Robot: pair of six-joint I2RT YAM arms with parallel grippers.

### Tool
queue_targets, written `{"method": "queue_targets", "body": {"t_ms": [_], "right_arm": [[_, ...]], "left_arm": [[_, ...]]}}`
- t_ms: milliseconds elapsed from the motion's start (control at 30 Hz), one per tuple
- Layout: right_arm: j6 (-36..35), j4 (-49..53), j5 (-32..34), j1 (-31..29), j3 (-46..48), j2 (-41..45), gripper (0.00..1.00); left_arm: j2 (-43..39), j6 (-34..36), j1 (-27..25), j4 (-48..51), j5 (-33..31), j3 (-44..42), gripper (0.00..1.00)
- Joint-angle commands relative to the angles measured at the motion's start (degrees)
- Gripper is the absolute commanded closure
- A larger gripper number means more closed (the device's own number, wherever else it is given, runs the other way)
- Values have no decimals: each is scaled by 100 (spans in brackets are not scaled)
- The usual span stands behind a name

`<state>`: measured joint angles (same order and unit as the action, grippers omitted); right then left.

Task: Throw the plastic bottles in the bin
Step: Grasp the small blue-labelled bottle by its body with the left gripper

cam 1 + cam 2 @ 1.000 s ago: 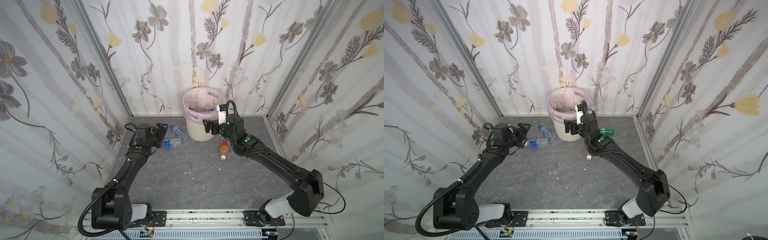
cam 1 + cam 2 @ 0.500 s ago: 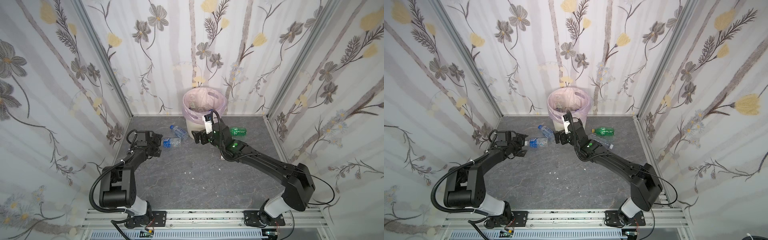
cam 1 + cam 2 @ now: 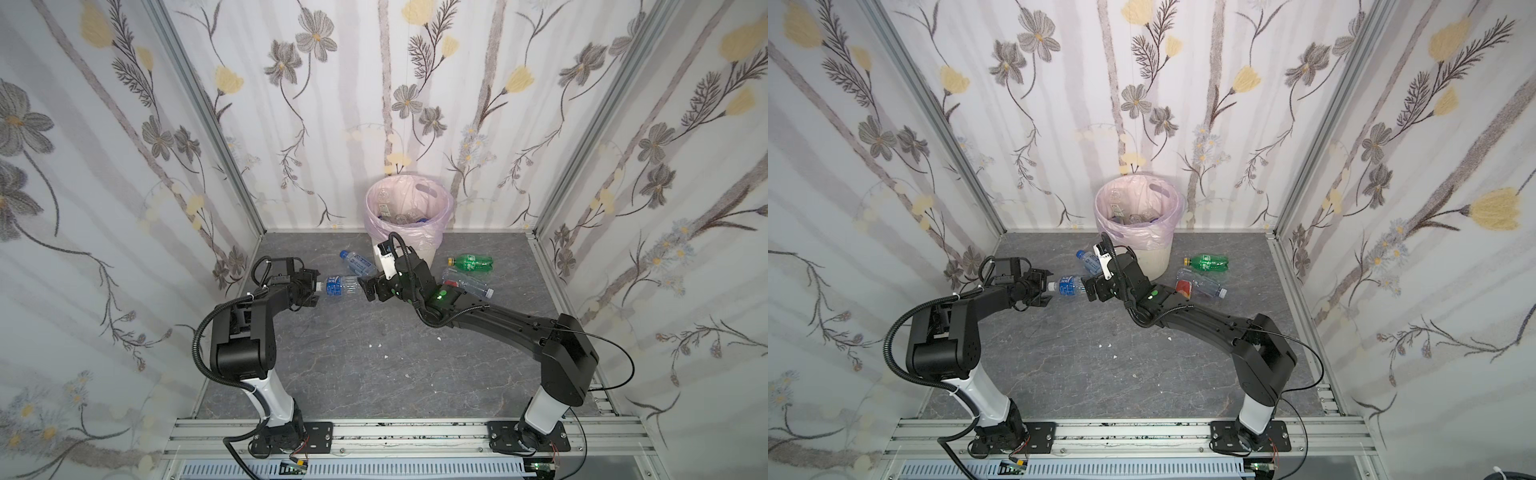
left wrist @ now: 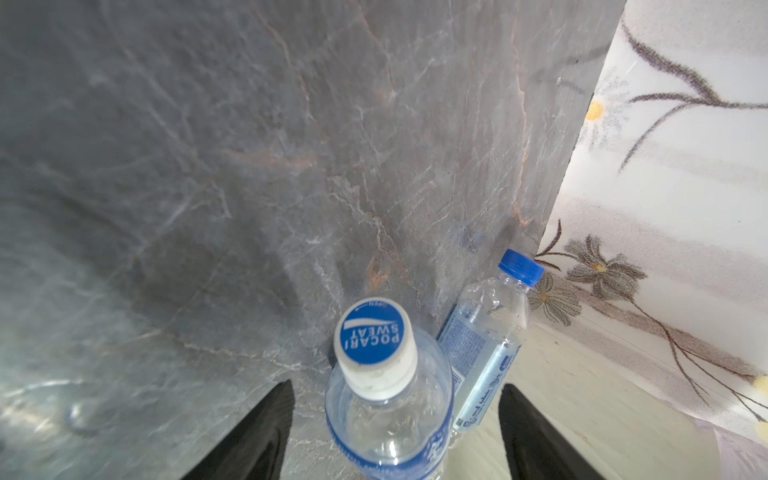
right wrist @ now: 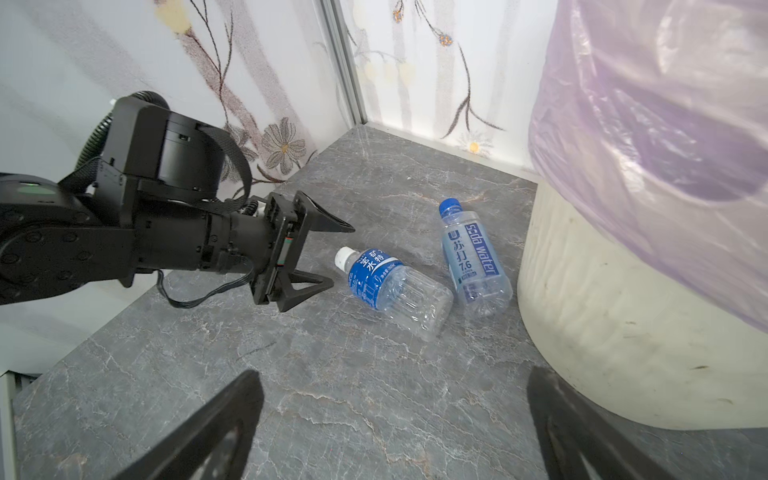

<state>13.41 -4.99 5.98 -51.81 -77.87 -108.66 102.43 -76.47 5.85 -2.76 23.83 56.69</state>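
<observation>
On the grey floor (image 3: 374, 374) nearest my mounts nothing has shifted; only a few white crumbs lie there.

Further out, my left arm has folded back since a second ago, with its elbow raised. My left gripper (image 3: 316, 286) now sits low at the cap end of the blue-labelled bottle (image 3: 338, 285). Its jaws stand apart on either side of the white cap and shoulder, narrower than they were but not yet touching the plastic. The bottle lies on its side on the floor, in nobody's grasp.

My right gripper (image 3: 365, 289) has made the bigger move. A second ago it was up beside the bin's rim; now it is down near the floor, spread wide and empty, just beside the base of that same bottle. Both my hands are therefore aimed at one bottle from opposite ends. I judge that the left should finish its pinch and the right should turn elsewhere, or they will crowd each other.

Just beyond, the soda water bottle (image 3: 357, 262) lies against the foot of the bin (image 3: 428, 253), where it was before. On the right, the red-labelled bottle, a clear bottle and the green bottle (image 3: 471, 263) also wait on the floor. The bin stands against the back wall with several bottles already inside, so I count five left to throw.
</observation>
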Motion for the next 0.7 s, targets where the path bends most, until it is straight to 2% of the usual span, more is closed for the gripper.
{"method": "queue_targets", "body": {"t_ms": [0, 433, 667], "right_arm": [[34, -123, 0, -4, -99, -118, 0], [13, -55, 104, -12, -215, -278, 0], [20, -45, 132, -5, -220, -307, 0]], "left_arm": [[157, 77, 30, -119, 99, 128, 23], [674, 152, 41, -146, 128, 392, 43], [787, 220, 42, -154, 207, 427, 50]]}}
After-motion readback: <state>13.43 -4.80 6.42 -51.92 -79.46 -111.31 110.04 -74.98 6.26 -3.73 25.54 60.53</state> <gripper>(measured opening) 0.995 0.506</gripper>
